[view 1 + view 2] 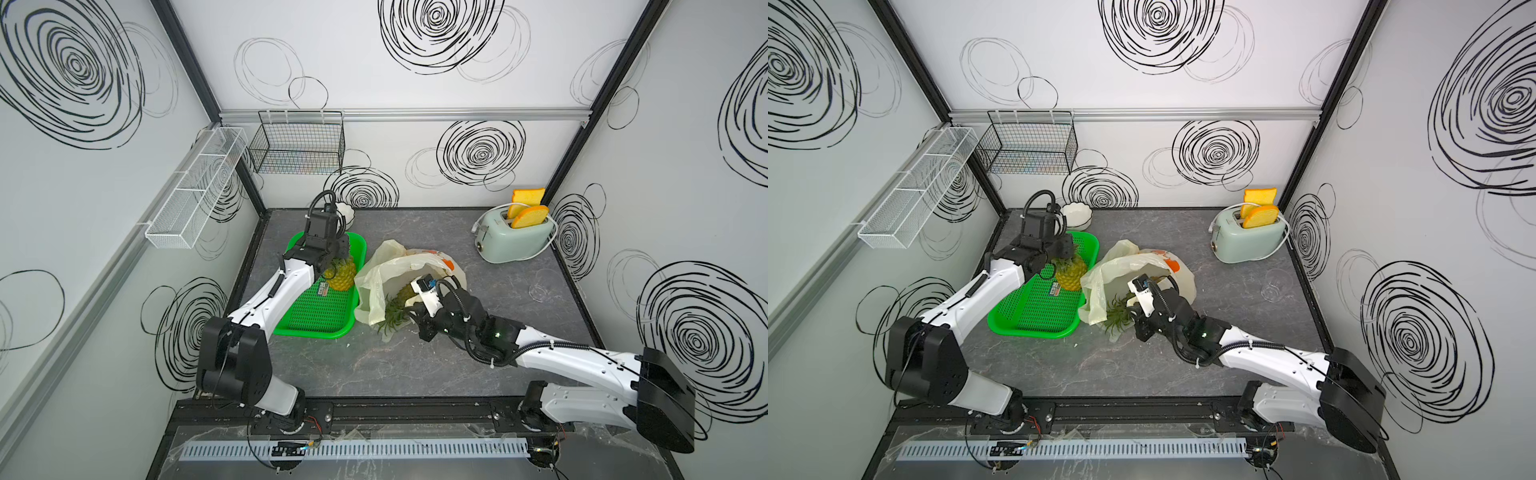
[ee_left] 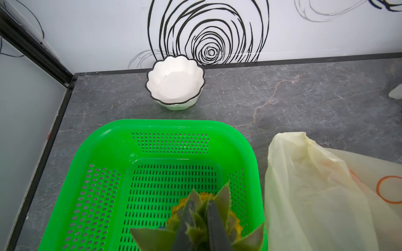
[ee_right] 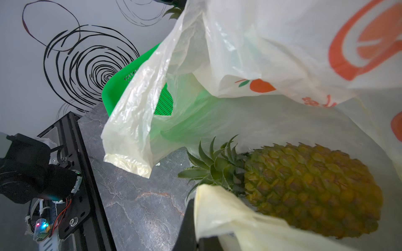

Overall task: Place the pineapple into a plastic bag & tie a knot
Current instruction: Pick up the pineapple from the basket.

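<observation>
1. The left gripper has its jaws clenched on the crown leaves of the upright pineapple, which stands in the green perforated tray.
2. The right gripper is clamped on the rim of the plastic bag at its open mouth.
3. The plastic bag lies on the grey tabletop, just beside the tray. The lying pineapple rests on its side inside it, crown at the mouth.

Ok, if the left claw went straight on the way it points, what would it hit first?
The yellow pineapple standing in the green perforated plastic basket; the left claw grips its crown.
</observation>
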`<act>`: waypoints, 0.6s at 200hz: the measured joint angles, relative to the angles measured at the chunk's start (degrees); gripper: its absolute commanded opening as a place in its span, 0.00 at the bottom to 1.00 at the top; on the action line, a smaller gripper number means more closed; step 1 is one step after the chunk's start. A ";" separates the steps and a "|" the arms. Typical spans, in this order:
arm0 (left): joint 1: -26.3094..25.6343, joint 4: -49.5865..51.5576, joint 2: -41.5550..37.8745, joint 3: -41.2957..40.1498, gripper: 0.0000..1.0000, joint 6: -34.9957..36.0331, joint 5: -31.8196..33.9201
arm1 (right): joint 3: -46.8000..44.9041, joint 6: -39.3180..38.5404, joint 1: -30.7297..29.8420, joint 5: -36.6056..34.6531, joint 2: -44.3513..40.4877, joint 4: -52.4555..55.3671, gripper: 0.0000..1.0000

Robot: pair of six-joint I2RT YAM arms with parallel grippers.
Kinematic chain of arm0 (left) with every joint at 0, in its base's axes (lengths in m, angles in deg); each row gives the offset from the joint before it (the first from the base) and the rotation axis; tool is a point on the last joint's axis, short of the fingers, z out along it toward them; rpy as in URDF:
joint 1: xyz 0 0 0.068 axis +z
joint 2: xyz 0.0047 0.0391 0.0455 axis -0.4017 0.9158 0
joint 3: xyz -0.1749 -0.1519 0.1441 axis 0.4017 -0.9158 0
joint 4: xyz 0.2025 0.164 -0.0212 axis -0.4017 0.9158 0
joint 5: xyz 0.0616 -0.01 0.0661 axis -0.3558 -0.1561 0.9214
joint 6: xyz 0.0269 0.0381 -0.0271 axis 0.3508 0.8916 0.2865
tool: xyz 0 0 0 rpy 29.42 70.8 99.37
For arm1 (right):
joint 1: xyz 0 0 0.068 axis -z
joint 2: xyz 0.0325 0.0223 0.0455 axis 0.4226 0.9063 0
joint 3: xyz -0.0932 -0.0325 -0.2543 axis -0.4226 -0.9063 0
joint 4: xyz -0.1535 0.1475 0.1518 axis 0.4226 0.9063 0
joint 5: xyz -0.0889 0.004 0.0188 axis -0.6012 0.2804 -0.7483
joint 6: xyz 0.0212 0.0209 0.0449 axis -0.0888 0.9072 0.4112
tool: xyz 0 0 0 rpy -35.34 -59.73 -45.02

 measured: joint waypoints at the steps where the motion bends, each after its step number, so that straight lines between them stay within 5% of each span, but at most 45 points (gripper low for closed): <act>1: 0.02 0.00 -0.09 -0.02 0.00 0.00 0.00 | 0.00 0.04 0.02 0.04 0.00 -0.02 0.00; 55: -0.63 3.10 -12.59 -1.40 0.00 0.07 1.51 | 0.85 1.81 1.77 2.21 0.02 0.07 0.00; 120: -7.21 7.15 -27.67 1.51 0.00 -0.24 2.78 | 6.27 5.88 5.42 6.51 2.23 1.51 0.00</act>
